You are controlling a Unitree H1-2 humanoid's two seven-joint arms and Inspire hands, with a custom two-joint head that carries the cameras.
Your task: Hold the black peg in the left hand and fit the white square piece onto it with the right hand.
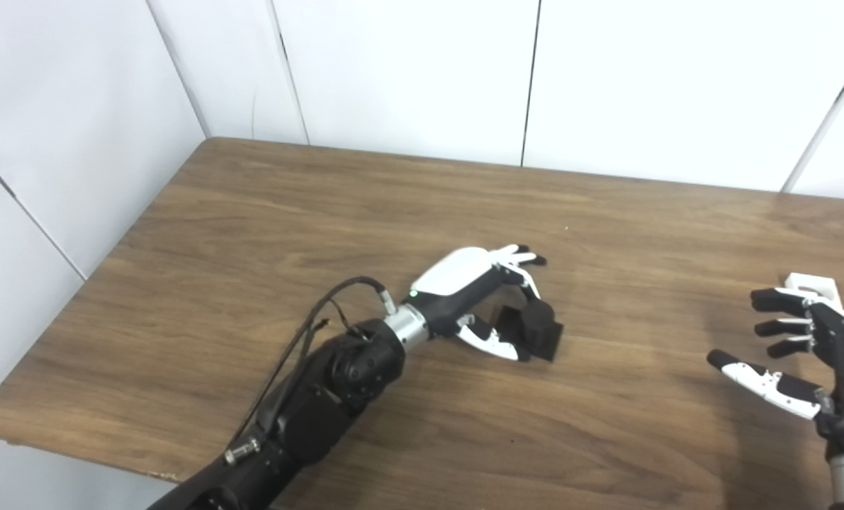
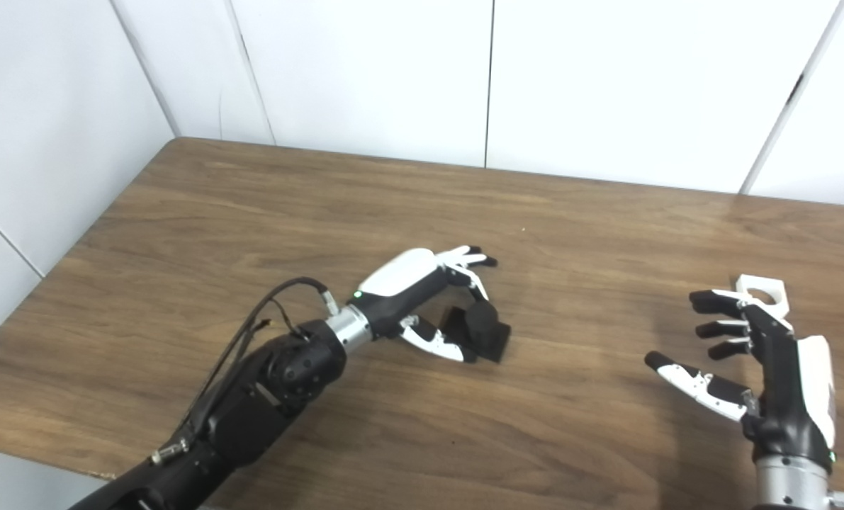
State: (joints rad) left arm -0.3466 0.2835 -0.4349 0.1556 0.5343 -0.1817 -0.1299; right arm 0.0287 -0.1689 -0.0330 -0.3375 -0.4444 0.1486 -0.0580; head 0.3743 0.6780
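Table (image 1: 266, 234): brown wood grain, white panelled wall (image 1: 407, 71) behind; near-left corner in view.
Left arm (image 1: 308, 404): black, in from near left, angled toward table centre; loose black cable (image 1: 308, 319) looping over the wrist.
Left hand (image 1: 489, 301): low at table centre, white back turned up, fingers (image 1: 521, 256) reaching far-right, thumb curled under on the near side.
Left hand state: fingers and thumb curved round the peg, touching or nearly so; firm hold or not, cannot tell.
Peg (image 1: 538, 322): black, round post on a flat square base; between thumb and fingers of the left hand, partly hidden by them.
Right hand (image 2: 755, 361): at the right edge, palm facing left, raised over the table; shadow on the wood to its left.
Right hand state: spread wide, fingers (image 2: 712, 303) apart, thumb held out low and left, nothing in it.
Square piece (image 2: 763, 289): white, with a round hole through the top; on the table just beyond the right fingertips, far side; touching them or not, cannot tell.
Peg to piece: well apart, peg centre, piece right.
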